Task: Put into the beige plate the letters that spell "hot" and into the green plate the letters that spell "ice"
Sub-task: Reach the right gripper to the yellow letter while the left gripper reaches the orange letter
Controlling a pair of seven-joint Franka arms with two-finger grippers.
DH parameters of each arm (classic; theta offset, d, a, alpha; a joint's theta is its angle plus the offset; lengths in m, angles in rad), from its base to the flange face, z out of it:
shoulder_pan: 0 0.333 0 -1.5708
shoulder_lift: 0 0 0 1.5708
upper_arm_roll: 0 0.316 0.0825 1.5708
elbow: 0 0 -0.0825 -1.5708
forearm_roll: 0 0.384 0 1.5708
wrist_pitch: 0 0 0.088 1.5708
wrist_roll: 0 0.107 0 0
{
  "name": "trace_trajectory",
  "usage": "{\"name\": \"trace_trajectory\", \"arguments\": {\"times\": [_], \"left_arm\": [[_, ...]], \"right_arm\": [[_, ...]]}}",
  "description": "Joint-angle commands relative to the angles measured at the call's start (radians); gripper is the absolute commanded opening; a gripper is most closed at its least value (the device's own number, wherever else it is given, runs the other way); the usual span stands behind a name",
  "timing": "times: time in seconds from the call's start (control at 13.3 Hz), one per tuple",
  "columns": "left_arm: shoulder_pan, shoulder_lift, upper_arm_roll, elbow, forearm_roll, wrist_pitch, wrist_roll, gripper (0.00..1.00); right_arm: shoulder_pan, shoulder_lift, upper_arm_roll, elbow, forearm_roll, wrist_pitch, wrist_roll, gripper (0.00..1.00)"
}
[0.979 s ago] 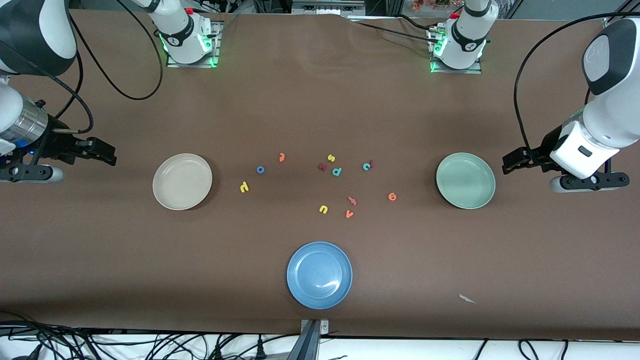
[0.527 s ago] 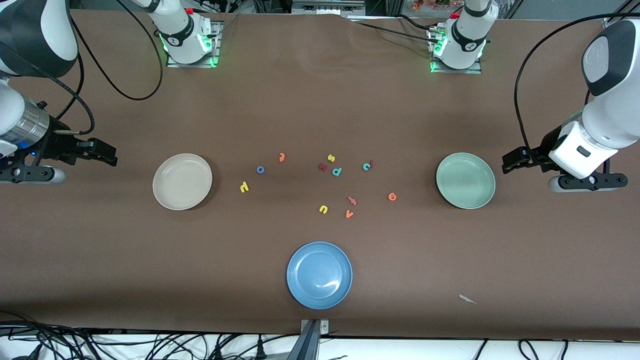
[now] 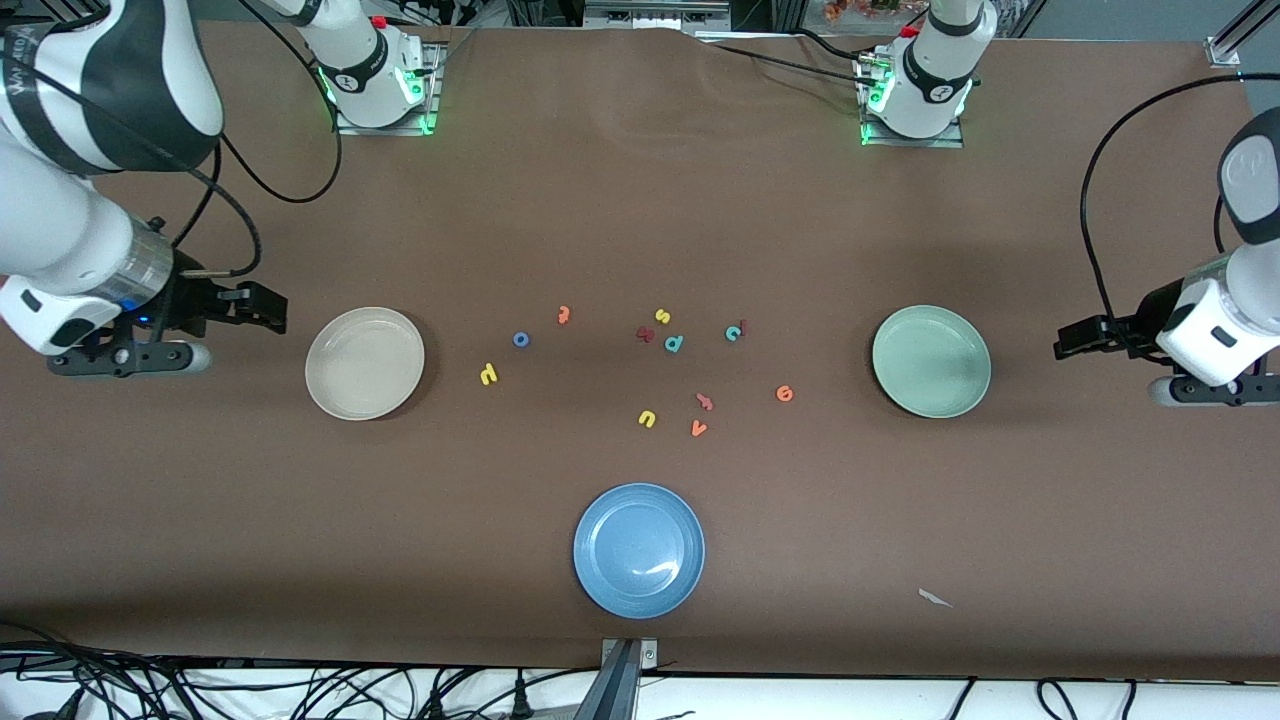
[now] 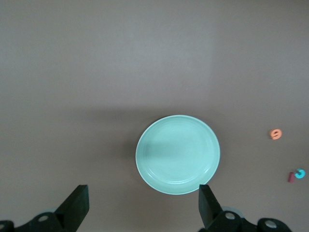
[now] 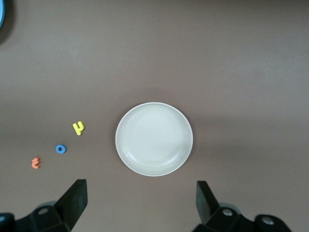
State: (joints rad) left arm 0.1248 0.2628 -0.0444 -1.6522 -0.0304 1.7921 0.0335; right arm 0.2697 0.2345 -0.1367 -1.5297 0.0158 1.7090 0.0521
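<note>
The beige plate (image 3: 365,362) (image 5: 154,139) lies toward the right arm's end of the table. The green plate (image 3: 931,361) (image 4: 177,154) lies toward the left arm's end. Between them lie the yellow h (image 3: 488,374) (image 5: 78,127), blue o (image 3: 520,339) (image 5: 60,149) and orange t (image 3: 564,314) (image 5: 35,163). Closer to the green plate are the teal c (image 3: 733,333) (image 4: 301,173), the dark red i (image 3: 744,326) touching it, and the orange e (image 3: 784,393) (image 4: 275,134). My right gripper (image 3: 268,309) (image 5: 140,191) hangs open over bare table beside the beige plate. My left gripper (image 3: 1068,340) (image 4: 143,193) hangs open beside the green plate.
A blue plate (image 3: 639,550) sits nearest the front camera. Other letters lie mid-table: yellow s (image 3: 662,316), teal p (image 3: 674,343), a dark red letter (image 3: 645,334), a salmon letter (image 3: 705,402), yellow u (image 3: 646,418), orange v (image 3: 698,428). A paper scrap (image 3: 934,598) lies near the front edge.
My right gripper has moved in toward the beige plate. My left gripper has drawn away from the green plate toward the table's end. Both stay open; the letters have not moved.
</note>
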Motion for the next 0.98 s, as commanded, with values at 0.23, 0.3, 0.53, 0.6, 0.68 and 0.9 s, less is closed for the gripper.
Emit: {"name": "trace_trajectory", "arguments": {"times": [0.23, 0.3, 0.53, 0.6, 0.68, 0.9], "left_arm": [[0.009, 0.134, -0.006, -0.023, 0.081, 0.016, 0.017, 1.00], [0.009, 0.144, -0.006, -0.030, 0.081, 0.030, 0.014, 1.00], [-0.023, 0.141, -0.040, -0.032, 0.058, 0.032, -0.085, 1.00], [-0.028, 0.148, -0.079, -0.034, 0.044, 0.033, -0.151, 1.00], [-0.037, 0.157, -0.115, -0.034, 0.044, 0.035, -0.232, 1.00], [-0.057, 0.196, -0.204, -0.034, 0.030, 0.096, -0.456, 1.00]], "right_arm": [[0.092, 0.065, 0.002, 0.006, 0.033, 0.009, 0.092, 1.00], [0.118, 0.078, 0.002, 0.006, 0.073, 0.015, 0.119, 1.00], [0.079, 0.088, 0.108, -0.039, 0.087, 0.110, 0.172, 1.00], [0.021, 0.085, 0.179, -0.075, 0.084, 0.162, 0.189, 1.00], [-0.012, 0.083, 0.227, -0.114, 0.079, 0.217, 0.193, 1.00], [-0.021, 0.094, 0.262, -0.190, 0.070, 0.346, 0.195, 1.00]]}}
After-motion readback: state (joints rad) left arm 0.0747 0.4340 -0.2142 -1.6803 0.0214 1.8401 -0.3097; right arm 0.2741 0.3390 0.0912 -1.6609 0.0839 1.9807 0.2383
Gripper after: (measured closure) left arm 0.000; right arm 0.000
